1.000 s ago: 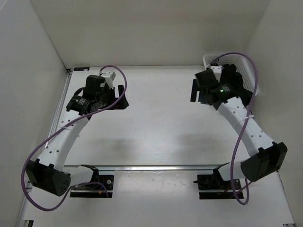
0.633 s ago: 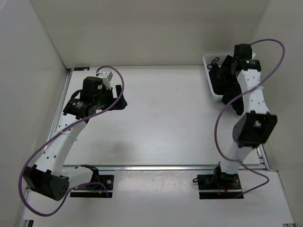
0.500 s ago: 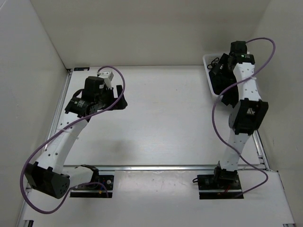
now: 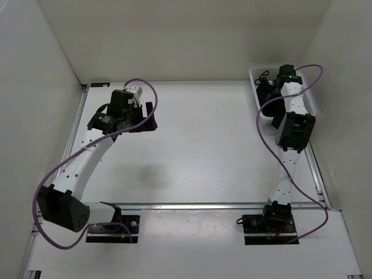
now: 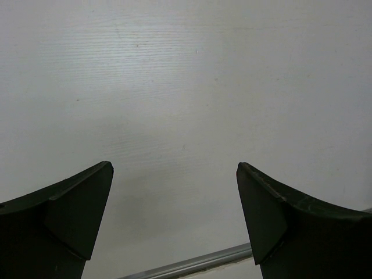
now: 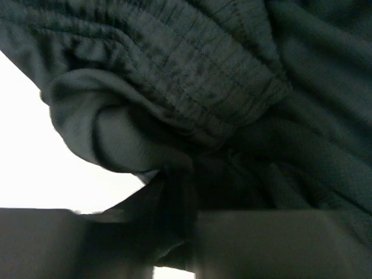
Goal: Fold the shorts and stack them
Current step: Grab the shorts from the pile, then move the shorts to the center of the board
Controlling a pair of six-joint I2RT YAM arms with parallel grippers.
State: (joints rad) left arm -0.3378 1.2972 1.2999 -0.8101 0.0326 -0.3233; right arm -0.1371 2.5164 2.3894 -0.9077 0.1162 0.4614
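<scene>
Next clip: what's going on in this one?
The right pincer is down in the white basket at the table's far right corner, pressed against the black shorts. It is closing on them. The left pincer hangs open over the table, holding nothing. Folding has not yet begun.

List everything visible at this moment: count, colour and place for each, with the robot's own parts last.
shorts: one pair, black, bunched in the basket
basket: one, white, far right corner of the table
table: one, white, under both arms
rail: one, metal, across the table's near side
cables: two, purple, one looping along each arm
left gripper: one, black, open, over bare table at the far left
right gripper: one, black, down in the basket against the shorts; nearly shut and still closing
</scene>
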